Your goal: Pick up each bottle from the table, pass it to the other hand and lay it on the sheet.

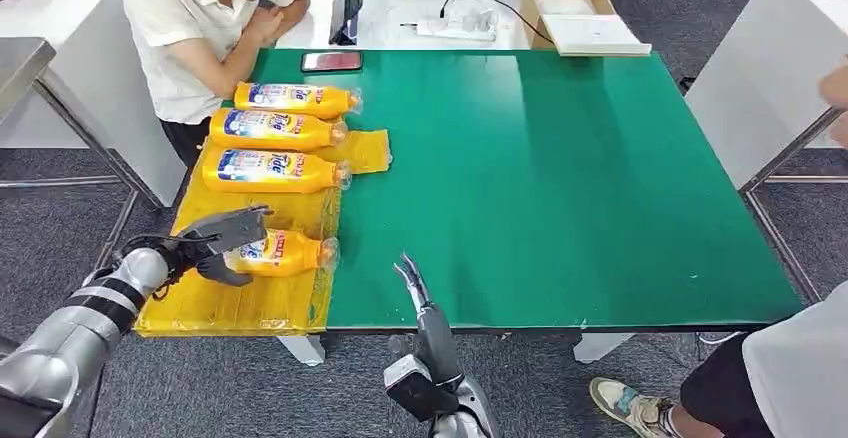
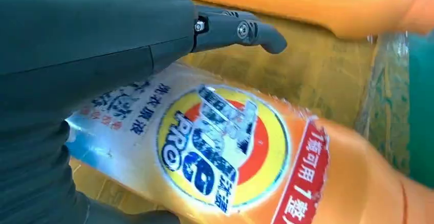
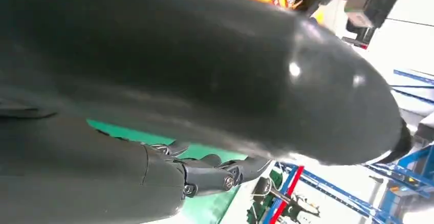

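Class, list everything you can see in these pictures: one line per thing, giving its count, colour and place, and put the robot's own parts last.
Bottles: four, orange-yellow, lying on the sheet; the nearest bottle at the left hand.
Sheet: one, yellow, left part of the table.
Table: one, green top.
Phone: one, dark, table's far edge.
Cardboard box: one, brown, beyond the table.
Seated person: one, white shirt, far left corner.
Left hand: one, dark, around the nearest bottle.
Right hand: one, dark, at the table's near edge, holding nothing.

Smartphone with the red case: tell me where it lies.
In the head view the smartphone lies at the green table's far left edge, beside the seated person.
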`<control>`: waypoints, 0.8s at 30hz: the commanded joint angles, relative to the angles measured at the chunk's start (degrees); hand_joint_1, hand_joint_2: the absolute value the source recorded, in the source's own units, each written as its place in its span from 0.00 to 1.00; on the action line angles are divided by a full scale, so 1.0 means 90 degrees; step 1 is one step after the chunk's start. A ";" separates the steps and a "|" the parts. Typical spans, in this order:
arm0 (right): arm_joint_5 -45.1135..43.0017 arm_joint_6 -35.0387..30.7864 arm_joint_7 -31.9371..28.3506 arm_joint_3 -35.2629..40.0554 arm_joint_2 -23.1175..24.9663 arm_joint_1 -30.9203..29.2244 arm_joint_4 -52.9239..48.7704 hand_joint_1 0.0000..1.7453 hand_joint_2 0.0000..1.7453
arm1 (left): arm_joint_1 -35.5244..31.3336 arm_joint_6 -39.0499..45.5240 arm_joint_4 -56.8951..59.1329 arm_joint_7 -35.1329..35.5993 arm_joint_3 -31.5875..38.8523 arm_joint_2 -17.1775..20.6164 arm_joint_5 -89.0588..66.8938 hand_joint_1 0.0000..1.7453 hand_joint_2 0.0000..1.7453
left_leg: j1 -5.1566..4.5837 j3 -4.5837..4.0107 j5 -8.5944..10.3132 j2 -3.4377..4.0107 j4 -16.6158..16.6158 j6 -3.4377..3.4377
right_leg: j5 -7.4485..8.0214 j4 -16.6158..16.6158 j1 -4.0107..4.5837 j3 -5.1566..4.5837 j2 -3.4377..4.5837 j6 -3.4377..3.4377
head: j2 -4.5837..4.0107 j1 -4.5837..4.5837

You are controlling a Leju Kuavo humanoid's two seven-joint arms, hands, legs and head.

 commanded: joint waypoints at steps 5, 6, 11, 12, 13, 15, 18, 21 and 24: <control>-0.0100 -0.0251 -0.0204 -0.0118 -0.0027 0.0029 0.0395 0.00 0.00 | 0.2189 0.1292 -0.3269 -0.0399 0.1311 0.0285 0.0913 0.00 1.00 | -0.0003 0.0004 -0.0003 0.0021 -0.0010 -0.0003 | -0.0001 -0.0006 -0.0002 -0.0003 0.0012 -0.0005 | 0.0000 -0.0005; -0.0099 -0.0249 -0.0204 -0.0119 -0.0025 0.0028 0.0396 0.00 0.00 | 0.2204 0.1294 -0.3299 -0.0380 0.1311 0.0275 0.0902 0.00 1.00 | 0.0000 0.0001 -0.0005 0.0024 -0.0008 -0.0003 | -0.0001 -0.0007 0.0001 -0.0006 0.0012 -0.0005 | 0.0000 0.0000; -0.0099 -0.0261 -0.0204 -0.0124 -0.0078 0.0103 0.0309 0.00 0.00 | 0.3189 0.1452 -0.4870 -0.1312 0.1639 0.0173 0.0900 0.00 1.00 | 0.0003 -0.0016 -0.0010 0.0027 -0.0010 -0.0004 | -0.0005 -0.0012 0.0004 -0.0023 0.0020 -0.0007 | 0.0000 0.0000; -0.0112 -0.0259 -0.0204 -0.0095 -0.0104 0.0103 0.0303 0.00 0.00 | 0.3445 0.1365 -0.5324 -0.1435 0.1638 0.0224 0.0904 0.00 1.00 | -0.0001 -0.0023 -0.0009 0.0032 -0.0010 -0.0003 | -0.0004 -0.0008 0.0000 -0.0033 0.0025 -0.0006 | 0.0000 0.0000; -0.0106 -0.0265 -0.0204 -0.0078 -0.0117 0.0095 0.0311 0.00 0.00 | 0.3572 0.1264 -0.5553 -0.1467 0.1620 0.0253 0.0925 0.00 1.00 | 0.0002 -0.0032 -0.0008 0.0029 -0.0005 -0.0003 | -0.0003 -0.0008 0.0002 -0.0039 0.0026 -0.0004 | 0.0000 0.0000; -0.0113 -0.0269 -0.0204 -0.0074 -0.0128 0.0096 0.0306 0.00 0.00 | 0.3653 0.1232 -0.5698 -0.1434 0.1637 0.0254 0.0932 0.00 1.00 | 0.0002 -0.0027 -0.0013 0.0034 -0.0005 -0.0004 | -0.0006 -0.0008 0.0003 -0.0036 0.0031 -0.0006 | 0.0000 -0.0002; -0.0113 -0.0267 -0.0204 -0.0073 -0.0124 0.0092 0.0311 0.00 0.00 | 0.3623 0.1223 -0.5678 -0.1422 0.1645 0.0250 0.0933 0.00 1.00 | 0.0003 -0.0040 -0.0010 0.0023 -0.0003 -0.0006 | -0.0006 -0.0006 0.0004 -0.0047 0.0020 -0.0007 | 0.0000 0.0000; -0.0112 -0.0268 -0.0204 -0.0074 -0.0121 0.0088 0.0315 0.00 0.00 | 0.3592 0.1224 -0.5627 -0.1420 0.1653 0.0243 0.0931 0.00 1.00 | 0.0004 -0.0048 -0.0008 0.0018 -0.0004 -0.0009 | -0.0006 -0.0007 0.0005 -0.0055 0.0015 -0.0010 | 0.0000 -0.0002; -0.0109 -0.0282 -0.0204 -0.0070 -0.0122 0.0086 0.0322 0.00 0.00 | 0.3550 0.1113 -0.5590 -0.1513 0.1604 0.0269 0.0914 0.00 1.00 | 0.0004 -0.0050 -0.0006 0.0014 -0.0006 -0.0008 | -0.0005 -0.0008 0.0005 -0.0056 0.0013 -0.0009 | 0.0000 -0.0002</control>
